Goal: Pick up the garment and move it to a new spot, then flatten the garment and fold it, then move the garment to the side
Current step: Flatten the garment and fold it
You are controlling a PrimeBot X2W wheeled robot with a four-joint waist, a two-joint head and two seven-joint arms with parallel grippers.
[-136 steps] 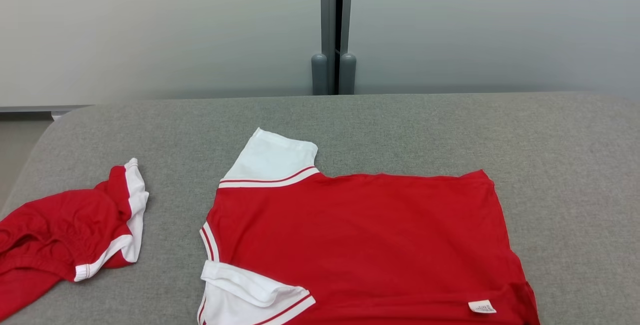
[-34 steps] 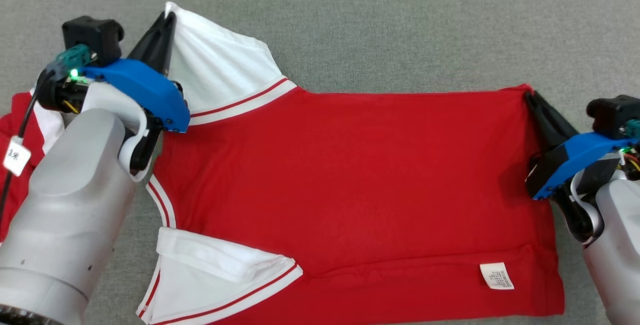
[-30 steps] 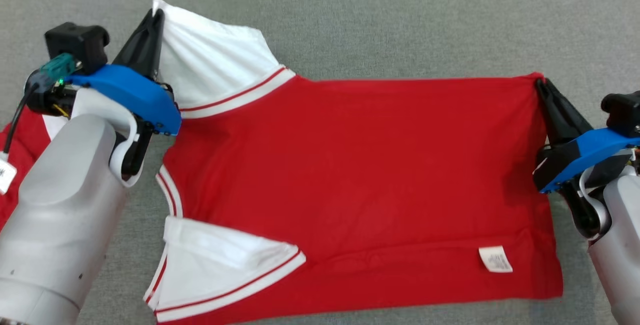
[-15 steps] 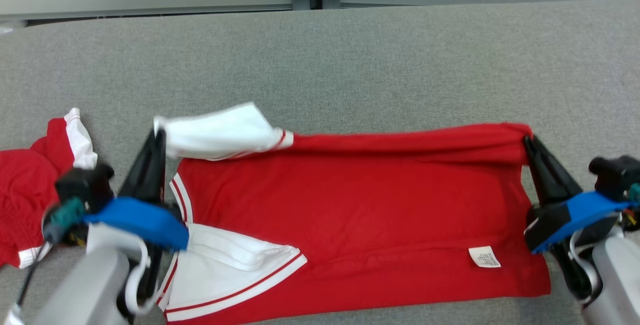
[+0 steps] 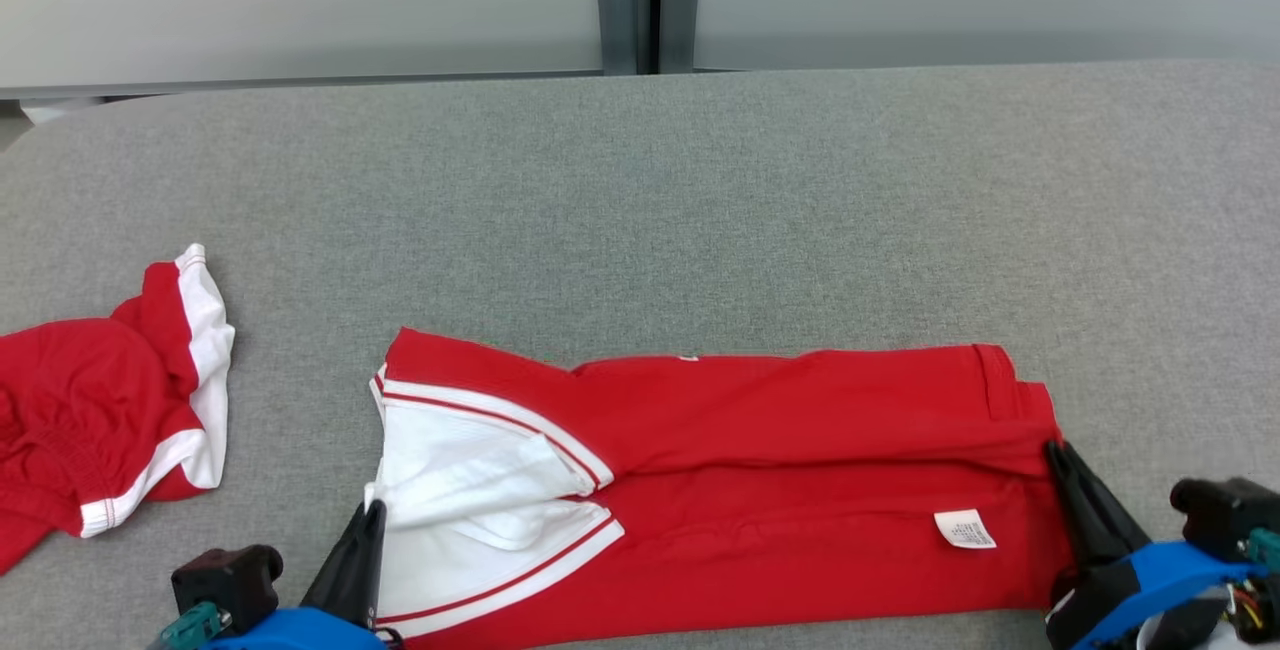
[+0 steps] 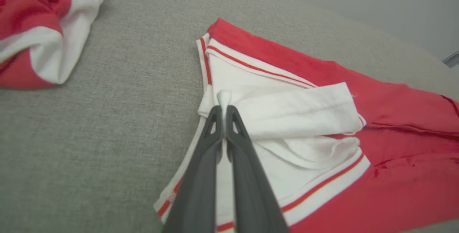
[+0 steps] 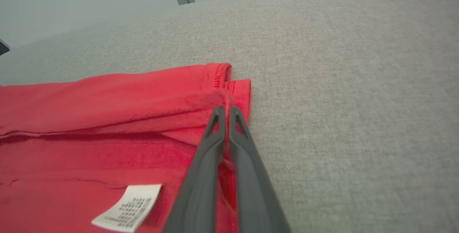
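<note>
Head view shows the red garment (image 5: 800, 450) folded lengthwise by the near edge of the tabletop (image 5: 700, 190). The left tool (image 6: 223, 109) pinches its white sleeve (image 6: 287, 111), and the right tool (image 7: 225, 109) is clamped on its hem corner.

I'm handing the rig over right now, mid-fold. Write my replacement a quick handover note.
Left end effector: shut on the white sleeve.
Right end effector: shut on the red shirt at its hem corner.
Done: shirt lies on the grey surface, folded in half lengthwise.
Left: release, probably fold again, move it aside.
A second red garment lies crumpled at the left.
</note>
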